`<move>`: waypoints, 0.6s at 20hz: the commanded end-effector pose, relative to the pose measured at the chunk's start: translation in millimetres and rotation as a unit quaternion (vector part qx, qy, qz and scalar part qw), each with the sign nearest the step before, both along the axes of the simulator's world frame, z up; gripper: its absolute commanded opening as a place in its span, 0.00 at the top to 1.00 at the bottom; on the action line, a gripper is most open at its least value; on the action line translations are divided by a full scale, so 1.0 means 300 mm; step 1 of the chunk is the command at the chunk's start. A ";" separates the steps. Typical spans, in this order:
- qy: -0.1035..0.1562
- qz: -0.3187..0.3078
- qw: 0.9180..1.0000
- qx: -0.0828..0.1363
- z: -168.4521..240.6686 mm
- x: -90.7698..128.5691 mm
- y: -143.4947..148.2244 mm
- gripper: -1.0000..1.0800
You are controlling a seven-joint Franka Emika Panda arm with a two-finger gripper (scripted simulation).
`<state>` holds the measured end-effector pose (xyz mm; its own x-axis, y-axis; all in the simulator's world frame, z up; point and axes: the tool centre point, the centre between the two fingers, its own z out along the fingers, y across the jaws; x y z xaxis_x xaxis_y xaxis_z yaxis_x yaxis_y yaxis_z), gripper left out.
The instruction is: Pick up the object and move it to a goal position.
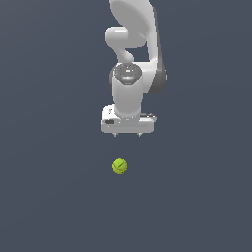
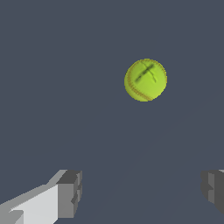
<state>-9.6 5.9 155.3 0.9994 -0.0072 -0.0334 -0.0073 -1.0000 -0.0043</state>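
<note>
The object is a small yellow-green ball [image 1: 119,167] with thin dark seam marks, lying on the dark grey floor. It also shows in the wrist view [image 2: 145,80]. My white gripper [image 1: 127,134] hangs above the ball, pointing down, well apart from it. Its two short fingertips stand wide apart, so it is open and empty. In the wrist view the gripper [image 2: 142,192] shows a grey pad on each side, and the ball lies beyond the gap between them, not inside it.
The floor [image 1: 49,197] is a plain dark grey surface. The white arm [image 1: 135,44] rises above the gripper out of the exterior view.
</note>
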 end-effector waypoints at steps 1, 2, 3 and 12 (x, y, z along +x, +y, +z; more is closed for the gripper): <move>0.000 0.000 1.000 0.000 0.000 0.000 0.000 0.04; 0.000 0.000 1.000 0.000 0.001 0.001 0.001 0.04; 0.000 0.000 1.000 0.000 0.003 0.002 0.003 0.04; -0.005 0.009 1.000 -0.001 0.052 0.020 0.046 0.04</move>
<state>-3.5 19.3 170.0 0.9997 0.0087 -0.0236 0.0086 -1.0000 -0.0033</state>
